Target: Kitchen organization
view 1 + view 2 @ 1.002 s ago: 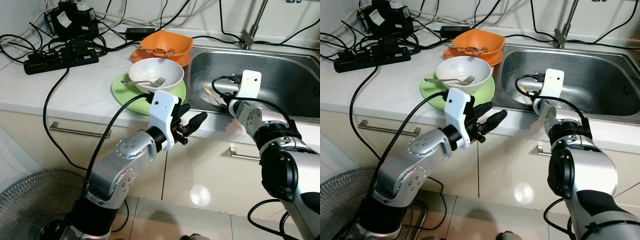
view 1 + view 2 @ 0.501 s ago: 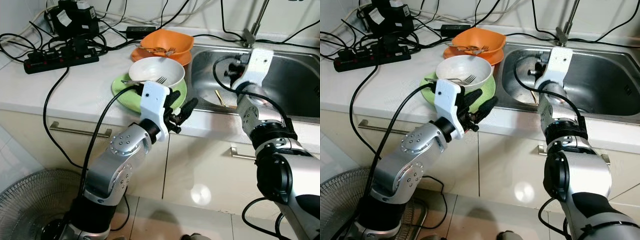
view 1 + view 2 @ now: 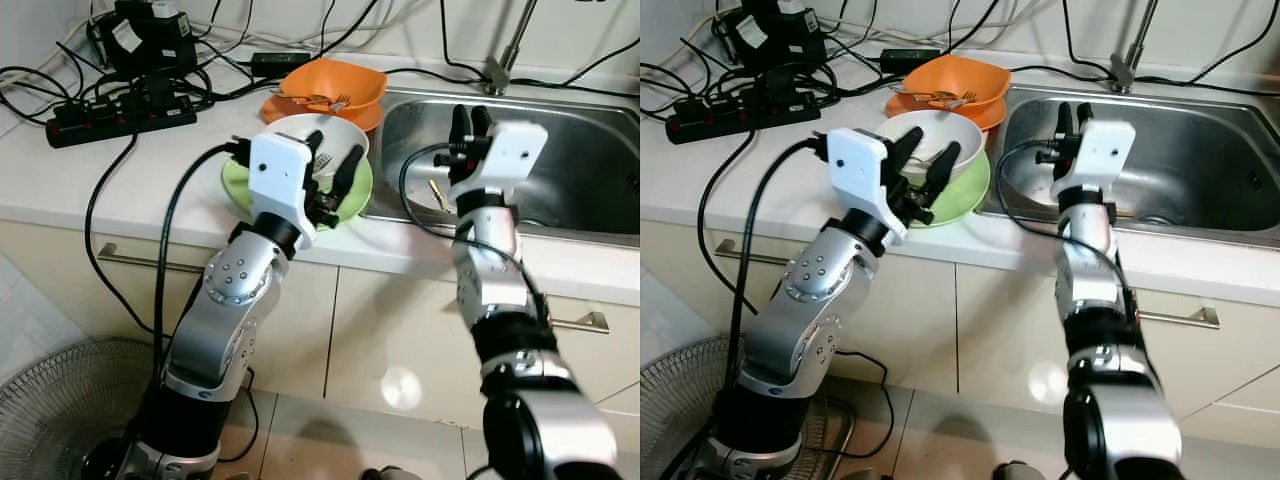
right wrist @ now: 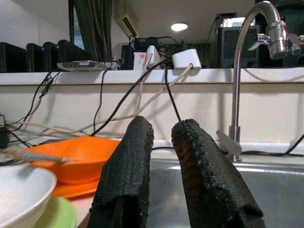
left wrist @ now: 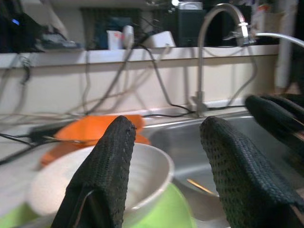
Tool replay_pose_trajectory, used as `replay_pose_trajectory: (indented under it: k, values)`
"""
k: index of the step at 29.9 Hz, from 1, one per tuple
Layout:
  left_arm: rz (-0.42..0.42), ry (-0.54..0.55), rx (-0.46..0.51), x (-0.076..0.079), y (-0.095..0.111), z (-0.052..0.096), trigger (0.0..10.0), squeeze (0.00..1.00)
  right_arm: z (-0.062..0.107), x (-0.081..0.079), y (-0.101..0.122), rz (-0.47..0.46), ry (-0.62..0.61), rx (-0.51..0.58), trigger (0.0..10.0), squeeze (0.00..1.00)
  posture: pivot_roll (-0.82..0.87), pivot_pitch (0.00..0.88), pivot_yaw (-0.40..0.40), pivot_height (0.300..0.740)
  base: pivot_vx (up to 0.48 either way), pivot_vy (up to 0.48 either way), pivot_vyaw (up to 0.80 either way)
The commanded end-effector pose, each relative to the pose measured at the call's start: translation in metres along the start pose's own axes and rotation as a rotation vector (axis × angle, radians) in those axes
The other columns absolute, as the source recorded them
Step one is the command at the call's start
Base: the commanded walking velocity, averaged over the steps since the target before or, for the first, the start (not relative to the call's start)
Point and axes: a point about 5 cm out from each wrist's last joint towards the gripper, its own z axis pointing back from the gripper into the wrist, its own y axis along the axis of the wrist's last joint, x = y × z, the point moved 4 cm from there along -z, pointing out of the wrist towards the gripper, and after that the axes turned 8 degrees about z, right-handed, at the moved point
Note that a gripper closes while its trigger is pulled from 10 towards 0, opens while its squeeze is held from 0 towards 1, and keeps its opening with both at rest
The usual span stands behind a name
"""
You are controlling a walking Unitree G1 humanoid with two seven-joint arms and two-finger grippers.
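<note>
A white bowl [image 3: 300, 138] with a fork [image 3: 322, 161] in it sits on a green plate [image 3: 238, 176] at the counter's front. My left gripper [image 3: 333, 158] is open, its fingers [image 5: 102, 175] standing over the bowl's near right rim, nothing between them. Behind it an orange bowl [image 3: 335, 84] holding cutlery rests on an orange plate [image 3: 280, 106]. My right gripper [image 3: 468, 124] points upward over the left side of the steel sink [image 3: 575, 160], fingers [image 4: 128, 166] almost together and holding nothing. A yellowish utensil [image 3: 437, 193] lies in the sink.
A faucet [image 3: 508, 45] rises behind the sink. A black power strip [image 3: 120, 118], a charger and tangled cables cover the counter's back left. Cabinet doors with bar handles [image 3: 155, 264] are below the counter. A floor fan [image 3: 55, 405] stands at lower left.
My left gripper rose from in front of the cabinet to over the white bowl's rim. My right gripper lifted out of the sink and now points upward.
</note>
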Motion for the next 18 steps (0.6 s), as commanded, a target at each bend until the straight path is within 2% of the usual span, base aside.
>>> replay_pose_trajectory:
  k: [1, 3, 4, 5, 6, 10, 15, 16, 18]
  values:
    - [-0.059, 0.063, 0.039, -0.009, 0.005, 0.004, 10.0, 0.00, 0.012, -0.011, -0.003, -0.006, 0.010, 0.000, 10.0, 0.00, 0.01, 0.063, 0.001, 0.732, 0.000, 0.000, 0.00]
    - [-0.059, 0.063, 0.039, -0.009, 0.005, 0.004, 10.0, 0.00, 0.012, -0.011, -0.003, -0.006, 0.010, 0.000, 10.0, 0.00, 0.01, 0.063, 0.001, 0.732, 0.000, 0.000, 0.00]
    - [-0.069, 0.110, 0.057, -0.015, 0.006, 0.007, 10.0, 0.00, 0.019, -0.018, -0.007, -0.017, 0.023, -0.018, 10.0, 0.00, 0.01, 0.067, 0.000, 0.732, 0.000, 0.000, 0.00]
    - [-0.069, 0.110, 0.057, -0.015, 0.006, 0.007, 10.0, 0.00, 0.019, -0.018, -0.007, -0.017, 0.023, -0.018, 10.0, 0.00, 0.01, 0.067, 0.000, 0.732, 0.000, 0.000, 0.00]
    - [-0.052, 0.162, 0.077, -0.025, 0.007, 0.011, 10.0, 0.00, 0.024, -0.026, -0.008, -0.032, 0.041, -0.023, 10.0, 0.00, 0.01, 0.067, -0.001, 0.732, 0.000, 0.000, 0.00]
    - [-0.062, 0.238, 0.106, -0.043, 0.011, 0.015, 10.0, 0.00, 0.028, -0.039, -0.009, -0.037, 0.082, -0.032, 10.0, 0.00, 0.02, 0.070, -0.011, 0.732, 0.000, 0.000, 0.00]
    - [-0.046, 0.344, 0.109, -0.067, 0.010, 0.026, 10.0, 0.00, 0.031, -0.046, -0.009, -0.037, 0.104, -0.041, 10.0, 0.00, 0.03, 0.071, -0.015, 0.732, 0.000, 0.000, 0.00]
    - [-0.046, 0.344, 0.109, -0.067, 0.010, 0.026, 10.0, 0.00, 0.031, -0.046, -0.009, -0.037, 0.104, -0.041, 10.0, 0.00, 0.03, 0.071, -0.015, 0.732, 0.000, 0.000, 0.00]
    - [0.001, 0.378, 0.098, -0.075, 0.006, 0.031, 10.0, 0.00, 0.031, -0.045, -0.009, -0.035, 0.105, -0.045, 10.0, 0.00, 0.03, 0.072, -0.022, 0.732, 0.000, 0.000, 0.00]
